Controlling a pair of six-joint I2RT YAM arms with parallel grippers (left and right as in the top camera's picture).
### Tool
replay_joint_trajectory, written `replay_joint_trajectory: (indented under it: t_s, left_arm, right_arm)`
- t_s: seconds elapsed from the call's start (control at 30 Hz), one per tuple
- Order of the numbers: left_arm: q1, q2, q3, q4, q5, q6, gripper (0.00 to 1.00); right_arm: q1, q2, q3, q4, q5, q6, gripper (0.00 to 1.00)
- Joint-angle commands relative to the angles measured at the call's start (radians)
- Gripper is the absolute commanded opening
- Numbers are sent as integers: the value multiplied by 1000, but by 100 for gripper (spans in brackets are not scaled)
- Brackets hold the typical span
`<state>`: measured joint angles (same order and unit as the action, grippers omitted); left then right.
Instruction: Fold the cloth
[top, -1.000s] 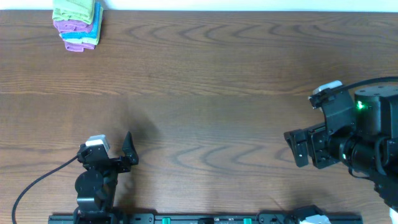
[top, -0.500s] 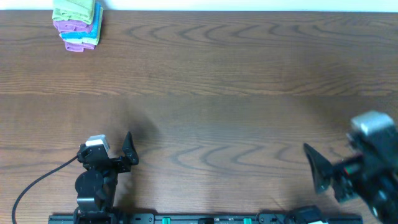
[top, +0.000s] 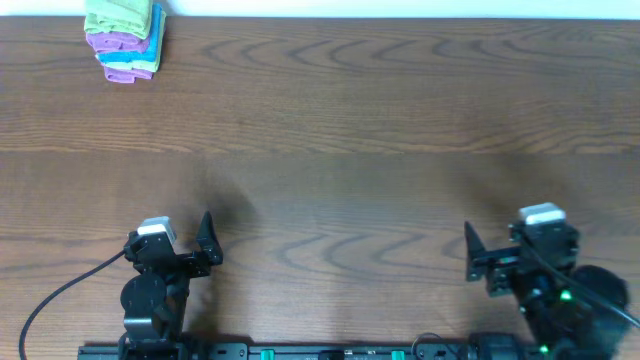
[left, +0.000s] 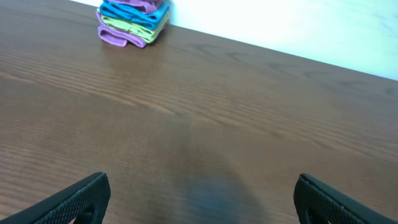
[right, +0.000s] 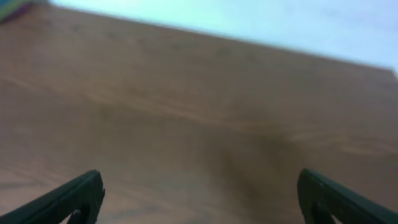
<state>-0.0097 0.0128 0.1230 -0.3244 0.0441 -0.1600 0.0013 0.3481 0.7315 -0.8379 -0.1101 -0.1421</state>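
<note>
The lime-green cloth (top: 119, 15) lies folded on top of a stack of folded cloths (top: 124, 45) at the far left corner of the table. In the left wrist view the stack (left: 132, 22) is far off at the upper left with its top cut off; a green layer shows between blue and purple ones. My left gripper (top: 203, 250) is open and empty near the front edge, also seen in its wrist view (left: 199, 199). My right gripper (top: 478, 265) is open and empty near the front right, over bare wood in its wrist view (right: 199, 196).
The stack holds purple (top: 113, 41) and blue (top: 133, 60) folded cloths under the green one. The brown wooden table (top: 350, 130) meets a white wall at its far edge. A black rail (top: 300, 351) runs along the front edge between the arm bases.
My right arm has drawn back from the right side of the table to the front edge and now points forward. The left arm and the stack have not moved.
</note>
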Motion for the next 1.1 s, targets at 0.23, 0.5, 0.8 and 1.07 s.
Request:
replay_joint_trajectory:
  t_s: [0.23, 0.5, 0.8, 1.07]
  left_arm:
    - [-4, -8, -24, -3, -18, 6, 95]
    - [-4, -8, -24, -3, -18, 6, 95]
    - [-4, -8, -24, -3, -18, 6, 95]
    - [-4, -8, -24, -3, -18, 6, 95]
  right_arm:
    - [-9, -275, -369, 83, -30, -12, 99]
    - [2, -343, -516, 84, -29, -12, 99]
    - [8, -343, -567, 85, -29, -9, 99]
    - [7, -343, -567, 85, -29, -9, 99]
